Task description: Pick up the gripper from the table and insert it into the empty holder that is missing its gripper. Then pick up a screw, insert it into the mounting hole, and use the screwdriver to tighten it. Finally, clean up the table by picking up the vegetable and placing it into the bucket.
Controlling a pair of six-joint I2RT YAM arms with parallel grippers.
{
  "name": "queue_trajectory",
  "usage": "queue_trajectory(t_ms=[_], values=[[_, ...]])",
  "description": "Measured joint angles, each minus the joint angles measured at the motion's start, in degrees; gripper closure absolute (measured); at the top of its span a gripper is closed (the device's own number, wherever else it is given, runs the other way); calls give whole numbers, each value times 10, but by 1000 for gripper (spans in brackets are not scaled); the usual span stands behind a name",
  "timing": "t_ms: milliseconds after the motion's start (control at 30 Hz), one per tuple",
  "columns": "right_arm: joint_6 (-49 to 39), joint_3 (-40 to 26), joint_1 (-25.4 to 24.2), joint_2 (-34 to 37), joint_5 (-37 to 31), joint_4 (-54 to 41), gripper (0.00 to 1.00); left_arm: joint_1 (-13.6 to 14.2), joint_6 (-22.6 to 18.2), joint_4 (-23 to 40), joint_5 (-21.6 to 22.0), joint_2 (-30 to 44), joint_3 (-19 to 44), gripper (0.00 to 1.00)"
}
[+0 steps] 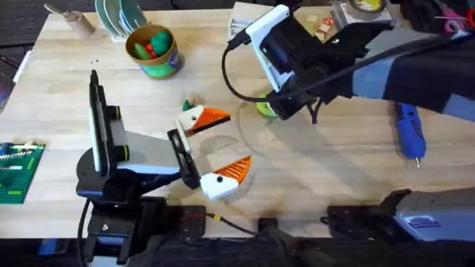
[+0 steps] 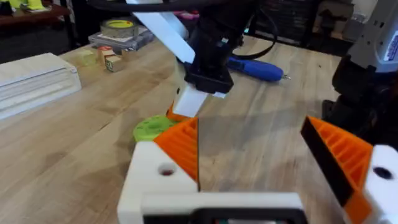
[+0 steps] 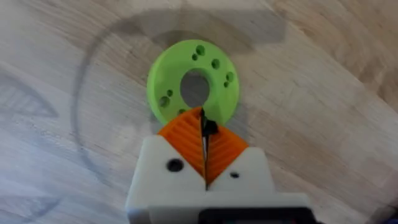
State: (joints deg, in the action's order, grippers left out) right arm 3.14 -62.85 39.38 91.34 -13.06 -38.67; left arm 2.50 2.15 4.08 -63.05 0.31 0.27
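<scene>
My right gripper (image 3: 204, 121) hangs just above a lime-green disc with holes (image 3: 193, 88), its orange pads shut on a small black piece that looks like a screw (image 3: 210, 129). Seen from overhead, the right gripper (image 1: 276, 105) reaches in over that disc (image 1: 265, 110). My left gripper (image 1: 215, 147) lies open near the table's (image 1: 326, 170) middle, both white fingers bearing orange pads (image 2: 180, 146). The blue screwdriver (image 1: 410, 130) lies at the right. The bucket (image 1: 154, 52) holds green and red vegetable shapes (image 1: 152, 42). The loose gripper piece and the empty holder are out of view.
A green studded baseplate (image 1: 18, 172) sits at the left edge. Plates (image 1: 119, 15) stand behind the bucket. A tape roll (image 1: 367, 6), wooden blocks (image 1: 320, 26) and flat white boards (image 1: 243, 21) crowd the far side, from the middle to the right. A small green bit (image 1: 187, 104) lies by the left gripper's far finger.
</scene>
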Motion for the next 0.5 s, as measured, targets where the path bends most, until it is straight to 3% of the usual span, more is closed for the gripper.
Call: queue_trajectory(t_ms=[500], values=[[22,0,11,1,-21,4,995,0,0,0,0,0,0,8]])
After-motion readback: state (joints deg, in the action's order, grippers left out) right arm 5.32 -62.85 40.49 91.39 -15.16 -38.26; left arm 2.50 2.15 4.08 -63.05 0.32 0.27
